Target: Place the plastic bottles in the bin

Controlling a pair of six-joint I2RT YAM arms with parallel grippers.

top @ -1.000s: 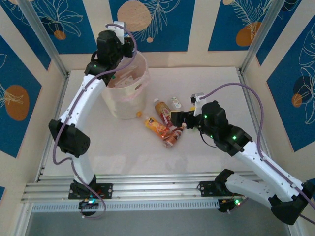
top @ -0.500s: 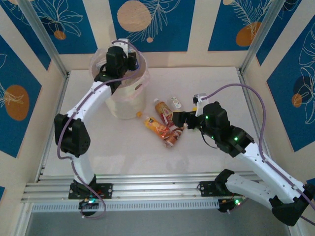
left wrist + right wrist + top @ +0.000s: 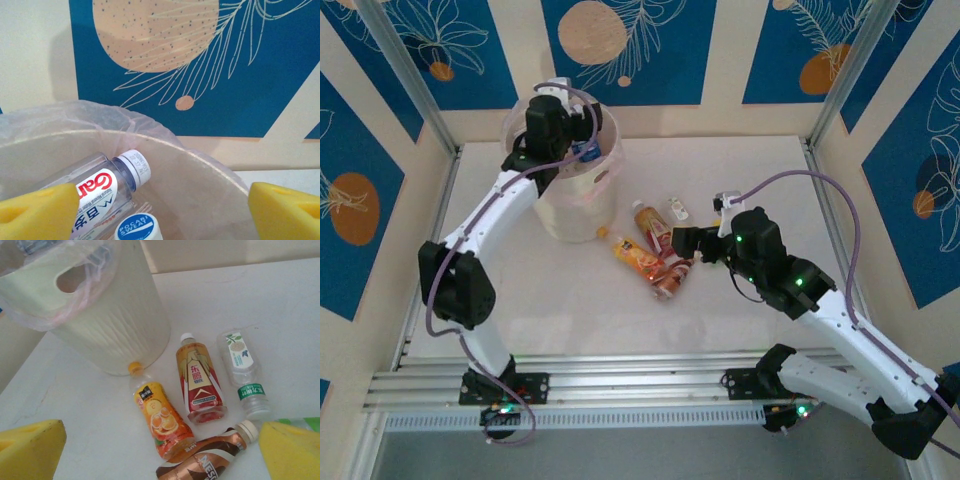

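Note:
My left gripper (image 3: 160, 212) hangs open over the bin (image 3: 210, 175), a cream bucket lined with a pinkish bag. Under the yellow fingertips (image 3: 37, 210), inside the bin, lie a clear bottle with a white and red label (image 3: 97, 187) and a blue "Pocari Sweat" cap (image 3: 135, 229). My right gripper (image 3: 160, 455) stands open above the table over several plastic bottles: an orange one (image 3: 162, 420), a red one (image 3: 200, 382), a clear one with a white and green label (image 3: 242, 367) and a brown one (image 3: 210, 460). From above, the left gripper (image 3: 565, 140) sits at the bin's mouth (image 3: 575, 205).
The bottles lie in a cluster (image 3: 655, 255) right of the bin, the orange one's cap touching its base. Patterned walls and a metal frame (image 3: 835, 80) enclose the white table (image 3: 760, 170). A green label edge (image 3: 300, 422) shows by my right finger.
The left gripper came down to the bin's mouth and opened. A blue-labelled bottle now lies in the bin beside it. The right arm barely moved.

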